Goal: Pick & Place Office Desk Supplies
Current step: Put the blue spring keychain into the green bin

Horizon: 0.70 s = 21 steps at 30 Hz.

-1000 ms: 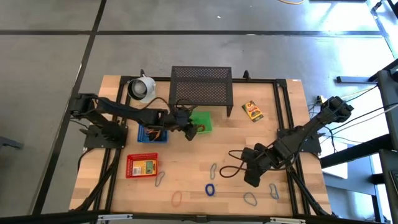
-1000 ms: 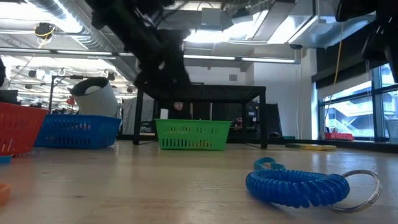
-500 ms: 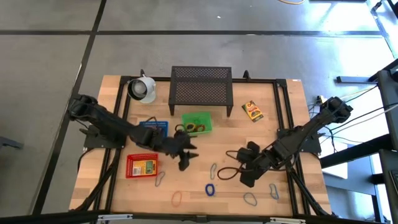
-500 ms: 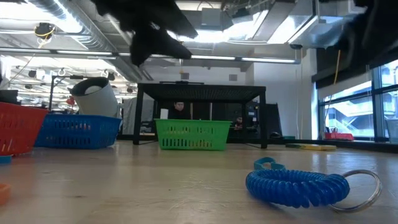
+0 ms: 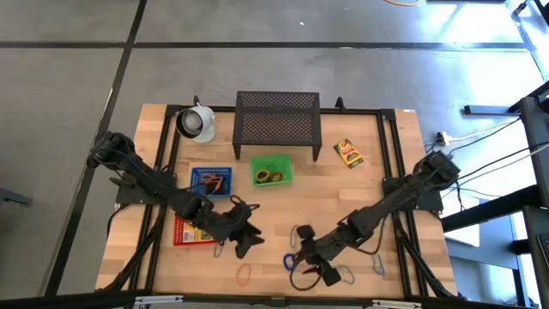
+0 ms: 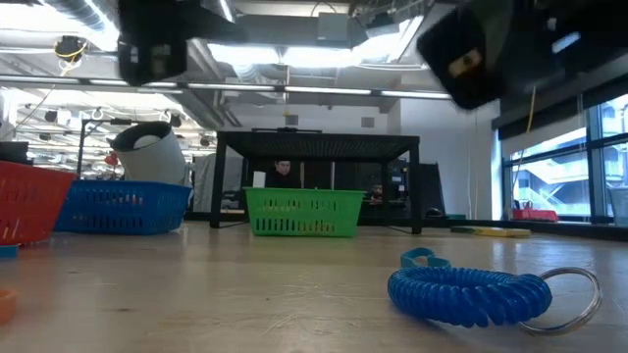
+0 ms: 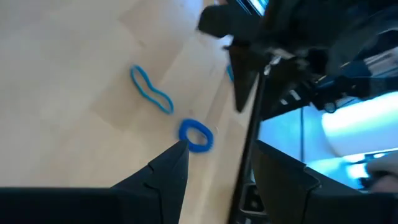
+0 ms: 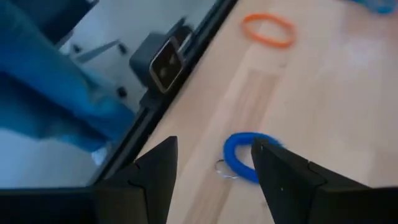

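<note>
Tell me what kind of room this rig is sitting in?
Probably a robotics lab or workshop in an industrial-style building, not an office. The low view shows exposed ceiling ducts and strip lights and tall windows. From above, the wooden table stands in a black metal frame on a bare concrete floor.

A: Is any text, label, brand or number legible on the items shown?

B: None. The yellow box [image 5: 348, 153] beside the black mesh stand [image 5: 278, 118] carries printing, as does the yellow box in the red basket [image 5: 183, 230], but no letter or numeral on either can be read.
</note>
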{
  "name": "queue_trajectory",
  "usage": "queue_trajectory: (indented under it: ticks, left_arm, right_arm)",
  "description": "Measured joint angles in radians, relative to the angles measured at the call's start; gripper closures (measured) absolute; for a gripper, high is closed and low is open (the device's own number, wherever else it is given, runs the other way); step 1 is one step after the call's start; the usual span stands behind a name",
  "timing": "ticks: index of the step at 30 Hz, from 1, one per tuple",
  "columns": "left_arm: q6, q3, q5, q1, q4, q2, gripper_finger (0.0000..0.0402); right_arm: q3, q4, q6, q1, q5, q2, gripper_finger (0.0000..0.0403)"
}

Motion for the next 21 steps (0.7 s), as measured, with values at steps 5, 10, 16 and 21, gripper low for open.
queue_trajectory:
  ticks: [5,10,16,21]
  left_arm:
    - [-0.088,0.0,-0.039,-0.054,0.0,0.0,0.0233]
    - [-0.124,0.0,-0.12,-0.089,0.0,0.0,0.0233]
    - [-0.132,0.0,-0.147,-0.097,0.0,0.0,0.0233]
    - [-0.122,0.0,-0.146,-0.097,0.0,0.0,0.0233]
  right_arm:
    - [0.0,0.031,-0.054,-0.014,-0.058,0.096,0.0195]
    - [0.0,0.05,-0.122,-0.021,-0.005,0.147,0.0195]
    - [0.027,0.055,-0.227,-0.024,-0.005,0.201,0.0195]
    - [0.075,0.058,-0.224,-0.023,-0.005,0.257,0.0195]
